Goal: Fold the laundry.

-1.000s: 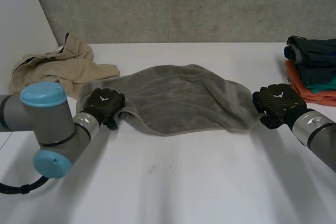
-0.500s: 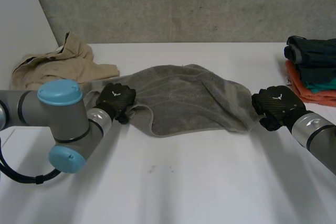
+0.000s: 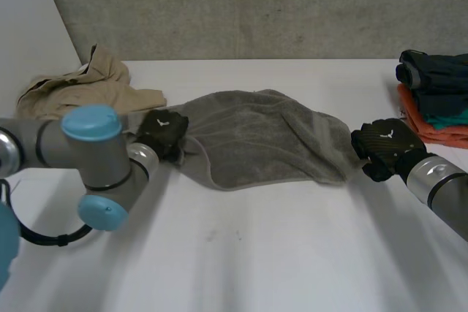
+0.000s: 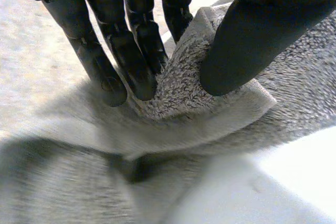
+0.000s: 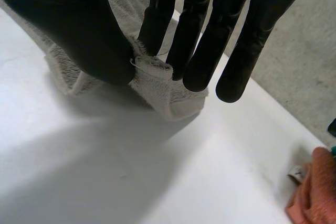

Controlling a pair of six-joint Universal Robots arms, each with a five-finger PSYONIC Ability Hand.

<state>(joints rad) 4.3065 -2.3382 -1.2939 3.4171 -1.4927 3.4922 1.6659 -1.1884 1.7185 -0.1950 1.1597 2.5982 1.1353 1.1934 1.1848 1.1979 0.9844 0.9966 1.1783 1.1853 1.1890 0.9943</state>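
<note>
The grey towel [image 3: 263,133] lies crumpled across the middle of the white surface [image 3: 278,253], its long side running from 9 to 3 o'clock. The left hand [image 3: 162,133] is at the towel's 9 o'clock end, nipping a thick fold of the edge between thumb and fingers [image 4: 131,61]. The right hand [image 3: 384,145] is at the 3 o'clock end, pinching a corner against its thumb.

The towel looks soft, limp and light. The terry pile should give good grip, and it will likely sag in the middle when lifted. Corners are probably the best hold, kept taut between the hands.

A beige heap [image 3: 80,89] sits at 10 o'clock, and folded clothes [image 3: 435,100] are stacked at 3.
</note>
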